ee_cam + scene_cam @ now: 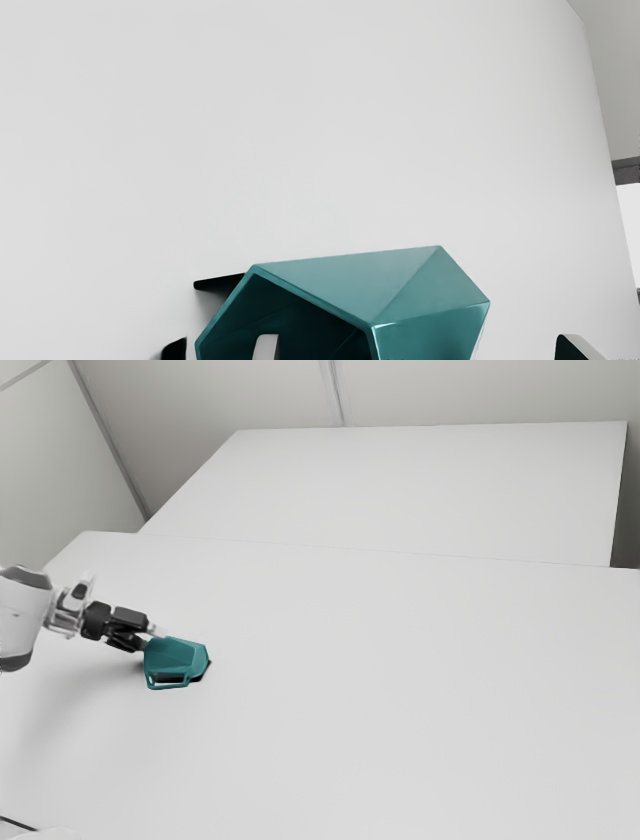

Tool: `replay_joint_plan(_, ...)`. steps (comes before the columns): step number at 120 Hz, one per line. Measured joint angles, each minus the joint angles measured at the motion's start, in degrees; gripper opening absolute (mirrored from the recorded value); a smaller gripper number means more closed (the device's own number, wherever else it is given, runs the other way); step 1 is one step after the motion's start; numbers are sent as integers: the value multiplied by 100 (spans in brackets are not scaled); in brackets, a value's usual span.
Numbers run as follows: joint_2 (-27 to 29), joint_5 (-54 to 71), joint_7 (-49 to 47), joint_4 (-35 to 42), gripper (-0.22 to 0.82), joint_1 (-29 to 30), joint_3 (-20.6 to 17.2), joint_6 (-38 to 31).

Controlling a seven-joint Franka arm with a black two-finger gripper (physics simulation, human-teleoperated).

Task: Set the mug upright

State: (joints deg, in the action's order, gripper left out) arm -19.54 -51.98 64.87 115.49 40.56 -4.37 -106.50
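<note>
The teal faceted mug (178, 655) lies on its side on the white table, its handle toward the exterior view's bottom edge. My gripper (150, 639) is low at the mug's side nearer the arm. In the wrist view the mug (420, 290) shows its dark hollow mouth and angular outer walls. The gripper (421, 346) stands open there, its fingertips wide apart: one overlaps the mug's mouth, the other is out past the mug's outer wall. Whether the first finger touches the mug, I cannot tell. The mug's lower part is cut off in the wrist view.
The white tabletop (400, 690) stretches away toward the exterior view's right. Behind it is another white surface (400, 490), with pale walls beyond. Dark shapes lie beside the mug's mouth in the wrist view. A dark cable (18, 824) is at the exterior view's lower left.
</note>
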Motion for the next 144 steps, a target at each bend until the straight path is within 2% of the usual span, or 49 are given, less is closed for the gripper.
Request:
replay_joint_plan(25, 16, -165, 305, 204, 60, -98, -35, -100)
replay_joint_plan(45, 67, -120, 492, 197, 19, -117, -38, -189)
replay_joint_plan(64, 168, -56, 620, 182, 3, -124, -45, -271)
replay_joint_plan(100, 535, -12, 722, 192, -15, -532, -47, -384)
replay_joint_plan(144, 896, 417, 579, 330, -18, -944, -51, -760)
